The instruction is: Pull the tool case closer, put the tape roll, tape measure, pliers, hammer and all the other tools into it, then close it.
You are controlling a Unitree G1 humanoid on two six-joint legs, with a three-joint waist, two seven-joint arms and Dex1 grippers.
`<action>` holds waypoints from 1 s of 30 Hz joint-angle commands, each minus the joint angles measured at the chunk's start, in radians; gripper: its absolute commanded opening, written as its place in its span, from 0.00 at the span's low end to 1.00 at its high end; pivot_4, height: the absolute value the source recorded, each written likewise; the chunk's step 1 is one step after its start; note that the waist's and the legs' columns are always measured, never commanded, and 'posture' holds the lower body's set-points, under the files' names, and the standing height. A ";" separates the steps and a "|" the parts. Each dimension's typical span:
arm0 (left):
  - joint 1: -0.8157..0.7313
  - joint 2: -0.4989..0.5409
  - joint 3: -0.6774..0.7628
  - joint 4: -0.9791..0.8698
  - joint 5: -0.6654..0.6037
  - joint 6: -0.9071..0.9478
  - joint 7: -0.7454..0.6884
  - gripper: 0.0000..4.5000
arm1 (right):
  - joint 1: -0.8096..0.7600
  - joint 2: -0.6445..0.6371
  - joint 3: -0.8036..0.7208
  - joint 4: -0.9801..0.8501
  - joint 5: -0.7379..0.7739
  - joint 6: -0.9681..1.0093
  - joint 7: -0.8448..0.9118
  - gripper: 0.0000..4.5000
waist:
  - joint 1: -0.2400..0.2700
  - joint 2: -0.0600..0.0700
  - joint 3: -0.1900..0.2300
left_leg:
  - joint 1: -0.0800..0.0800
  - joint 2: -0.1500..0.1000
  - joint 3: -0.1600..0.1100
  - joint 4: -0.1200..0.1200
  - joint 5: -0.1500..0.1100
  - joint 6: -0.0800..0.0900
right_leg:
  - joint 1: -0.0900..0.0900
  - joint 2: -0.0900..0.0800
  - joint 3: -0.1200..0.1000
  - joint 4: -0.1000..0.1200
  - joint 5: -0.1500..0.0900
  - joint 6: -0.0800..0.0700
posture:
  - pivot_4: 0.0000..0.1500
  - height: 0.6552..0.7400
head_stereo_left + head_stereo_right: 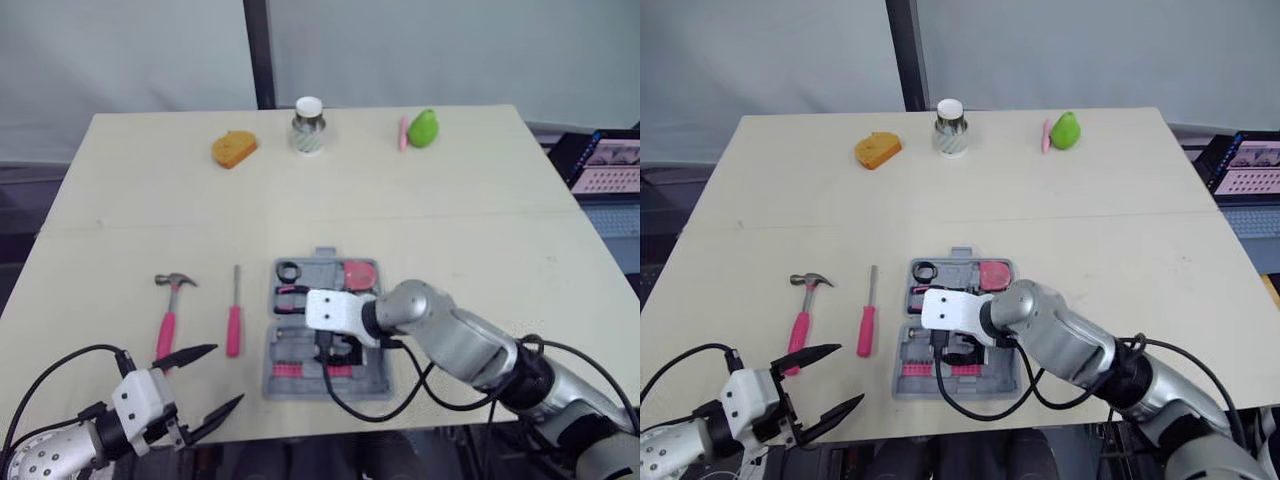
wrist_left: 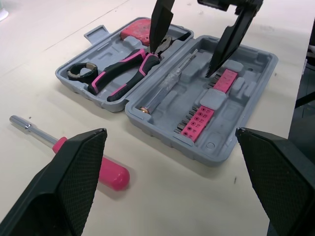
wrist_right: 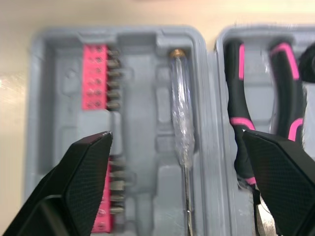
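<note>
The grey tool case [image 1: 300,392] is seen lying open near the front edge of the worktop [image 1: 450,220], roughly at its middle. In the far half of the case, the black tape roll [image 1: 288,271] and the pink tape measure [image 1: 358,273] are seated side by side, with the pink-and-black pliers [image 2: 123,73] laid just in front of them. In the near half, a clear-handled screwdriver [image 3: 179,108] is set in its slot beside rows of pink bit holders [image 3: 94,76]. The right claw [image 2: 184,63] is held just above the open case, its fingers spread and nothing pinched between them. The left claw [image 1: 228,373] is also spread wide and empty, and is placed at the front edge of the worktop, left of the case. Outside the case, on its left, the pink-handled hammer [image 1: 170,310] and a pink-handled screwdriver [image 1: 233,322] are laid on the worktop, the screwdriver between the hammer and the case. Along the far edge, an orange object [image 1: 234,148], a white-lidded jar [image 1: 308,125] and a green object [image 1: 423,128] are lined up well apart.
</note>
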 commanded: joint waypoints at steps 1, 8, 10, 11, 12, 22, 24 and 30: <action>-0.005 0.003 -0.004 -0.012 -0.002 -0.006 0.008 1.00 | 0.076 0.048 -0.089 0.005 0.027 -0.186 -0.042 0.94 | 0.000 0.000 0.000 | 0.000 0.000 0.000 0.000 0.000 0.000 | 0.000 0.000 0.000 0.000 0.000 0.000 | 1.00 1.00; -0.032 0.009 -0.009 -0.007 -0.004 -0.003 0.012 1.00 | 0.279 0.125 -0.196 0.228 0.005 -0.536 -0.142 0.26 | 0.000 -0.001 0.000 | 0.001 0.000 0.001 0.000 0.000 0.000 | 0.000 0.000 0.000 0.000 0.000 0.000 | 1.00 1.00; -0.037 0.011 -0.010 -0.005 -0.003 -0.003 0.011 1.00 | 0.309 0.140 -0.211 0.269 0.001 -0.591 -0.147 0.06 | -0.001 -0.001 0.000 | 0.001 0.000 0.001 0.000 0.000 0.000 | 0.000 0.000 0.000 0.000 0.000 0.000 | 1.00 1.00; -0.039 0.011 -0.010 -0.005 -0.004 -0.002 0.011 1.00 | 0.317 0.148 -0.218 0.284 -0.001 -0.608 -0.149 0.02 | -0.001 -0.001 0.000 | 0.001 0.000 0.001 -0.001 0.000 0.000 | 0.000 0.000 0.000 0.000 0.000 0.000 | 1.00 1.00; -0.042 0.012 -0.011 -0.005 -0.003 -0.001 0.011 1.00 | 0.326 0.149 -0.219 0.298 -0.006 -0.627 -0.146 0.02 | -0.001 -0.001 0.000 | 0.001 0.000 0.002 -0.001 0.000 0.000 | 0.000 0.000 0.000 0.000 0.000 0.000 | 1.00 1.00; -0.064 0.011 -0.027 -0.017 0.006 0.017 0.024 1.00 | 0.381 0.151 -0.230 0.339 -0.029 -0.679 -0.126 0.02 | 0.001 -0.001 0.000 | 0.002 0.001 0.002 0.000 0.000 0.000 | 0.001 0.000 0.000 0.000 0.000 0.000 | 1.00 1.00; -0.066 0.010 -0.030 -0.018 0.008 0.020 0.027 1.00 | 0.383 0.147 -0.227 0.339 -0.037 -0.680 -0.124 0.02 | 0.000 -0.001 0.000 | 0.002 0.000 0.002 -0.001 0.000 0.000 | 0.001 0.000 0.000 0.000 0.000 0.000 | 1.00 1.00; -0.076 0.010 -0.038 -0.019 0.013 0.025 0.040 1.00 | 0.385 0.137 -0.208 0.356 -0.088 -0.693 -0.127 0.02 | 0.001 -0.001 0.000 | 0.002 0.000 0.002 -0.001 0.000 0.000 | 0.001 0.000 0.000 0.000 0.000 0.000 | 1.00 1.00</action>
